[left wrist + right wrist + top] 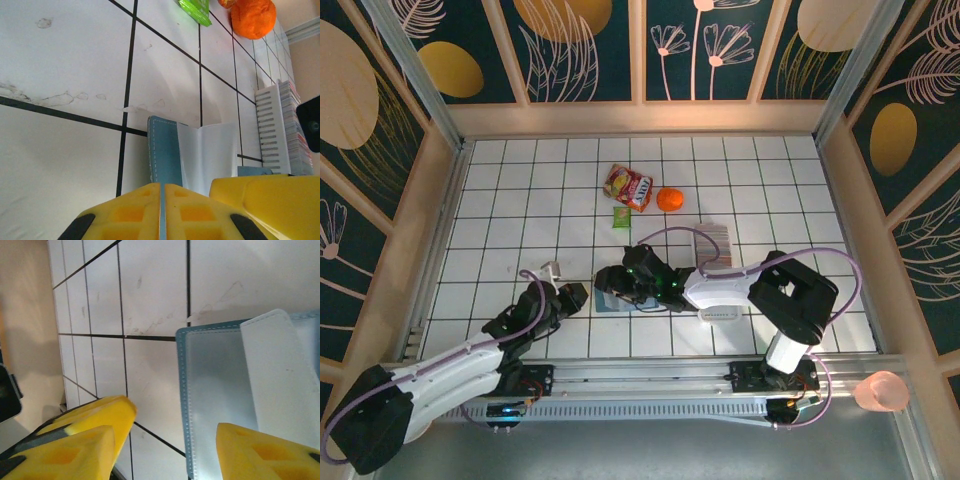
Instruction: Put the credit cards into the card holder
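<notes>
Hovers the left gripper just beside the teal cover edge of the card holder [165, 155], yellow fingers nearly closed. Hovers the right gripper [175, 420] over the card holder's clear inner pocket, jaws spread apart, grasping nothing. Finds the card holder lying open on the tiled table [520, 200]. Finds the credit cards [296, 125] stacked on edge in a ribbed clear tray [270, 130] just beside the card holder. Spots an orange [252, 17] and a green packet [195, 9] well beyond the card holder.
</notes>
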Motion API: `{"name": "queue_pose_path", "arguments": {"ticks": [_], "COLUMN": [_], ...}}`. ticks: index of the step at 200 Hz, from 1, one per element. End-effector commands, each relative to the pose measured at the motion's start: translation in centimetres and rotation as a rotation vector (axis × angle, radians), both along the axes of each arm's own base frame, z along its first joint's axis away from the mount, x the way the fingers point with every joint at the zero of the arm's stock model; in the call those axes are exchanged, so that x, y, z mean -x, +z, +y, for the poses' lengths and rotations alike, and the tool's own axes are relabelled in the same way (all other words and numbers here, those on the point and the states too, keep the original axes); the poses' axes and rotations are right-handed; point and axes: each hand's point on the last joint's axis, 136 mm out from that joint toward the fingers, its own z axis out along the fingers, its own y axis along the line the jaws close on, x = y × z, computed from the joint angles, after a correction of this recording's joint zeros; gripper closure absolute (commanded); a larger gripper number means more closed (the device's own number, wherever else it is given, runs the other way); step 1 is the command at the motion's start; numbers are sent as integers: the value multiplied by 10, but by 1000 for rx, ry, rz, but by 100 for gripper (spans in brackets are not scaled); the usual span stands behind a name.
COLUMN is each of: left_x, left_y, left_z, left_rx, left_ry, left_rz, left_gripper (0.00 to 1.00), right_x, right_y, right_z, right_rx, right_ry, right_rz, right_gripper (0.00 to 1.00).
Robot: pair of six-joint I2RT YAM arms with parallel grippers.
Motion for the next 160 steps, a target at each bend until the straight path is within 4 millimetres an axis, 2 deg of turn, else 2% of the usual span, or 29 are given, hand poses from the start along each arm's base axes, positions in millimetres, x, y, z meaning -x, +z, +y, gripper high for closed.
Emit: {"name": "queue_pose_path", "arguments": {"ticks": [1,24,52,78,123,152,160], "left_x": [4,4,2,-1,-8,-10,-11], "left_y": [-8,-4,4,10,23,31,34], "left_z": [9,8,4,0,-11,-18,-20], "left_rx": [-9,5,18,21,9,16,12], "left_ry": [35,36,30,20,-8,-28,-35], "left_rz": [25,13,9,17,16,22,25], "left_gripper": [90,90,90,90,90,90,92], "right_x": [-6,-6,-6,-8,-14,-14,-14], "right_y": [-6,-13,-17,-17,-16,-10,-4], "right_z": [-12,-22,-34,-48,-73,-78,-76], "right_rx": [62,133,200,267,422,458,467], "right_ry": [-41,-53,-64,-77,-87,-66,-49], "right_rz": [-12,-24,-47,-76,-140,-179,-203], "right_gripper": [48,52,60,63,63,64,66]}}
